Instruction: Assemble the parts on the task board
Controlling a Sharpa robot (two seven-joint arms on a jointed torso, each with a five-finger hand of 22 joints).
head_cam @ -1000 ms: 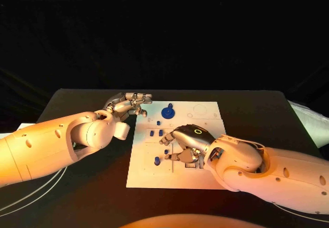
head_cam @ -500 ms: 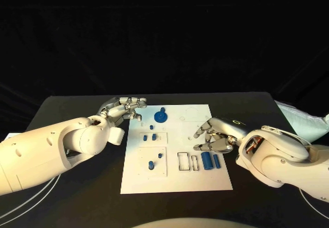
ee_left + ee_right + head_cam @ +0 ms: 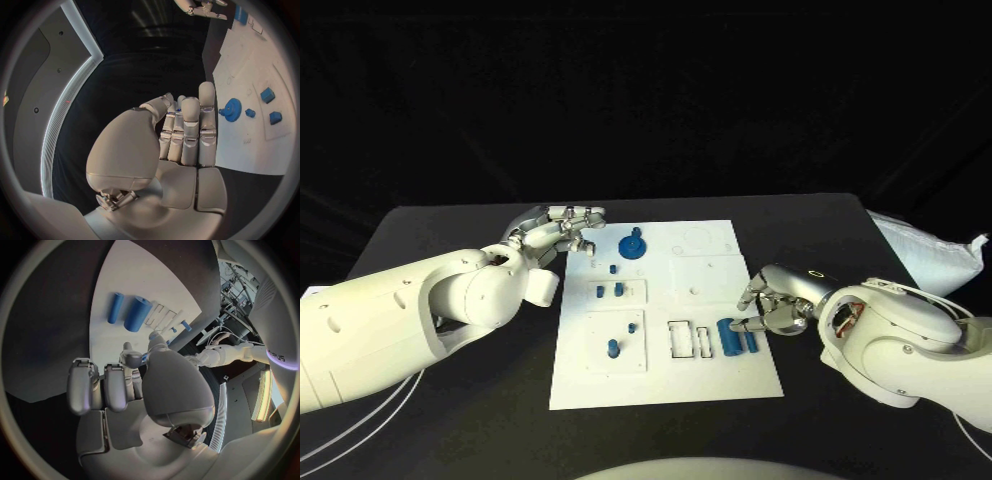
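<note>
The black tabletop [image 3: 473, 400] carries the white task board [image 3: 704, 370] in its middle; you have a flat, stiff plate there that looks light enough to slide if you push sideways on it, so press down rather than across.

Your left robot hand [image 3: 560, 228] sits just off the board's far left corner, fingers held together and fairly straight, holding nothing that you can see; in the left wrist view the same robot hand [image 3: 181, 135] lies beside the blue gear [image 3: 234, 108], near it but not touching.

Your right robot hand [image 3: 773, 305] is at the board's right edge, fingers curled in; it lies just beside the two blue cylinders [image 3: 740, 336], and you cannot tell from these views whether it pinches anything.

The larger blue cylinder [image 3: 137, 313] and the thinner one [image 3: 115, 307] lie side by side, apart from the fingers [image 3: 92, 387] in the right wrist view; expect them to be rigid, smooth and apt to roll, so take each across its middle; they look light.

The gear [image 3: 633, 245] stands at the board's far end; grip it by its raised hub rather than its teeth.

The small blue pegs [image 3: 612, 292] are the fiddliest; pinch them lightly from above.
</note>
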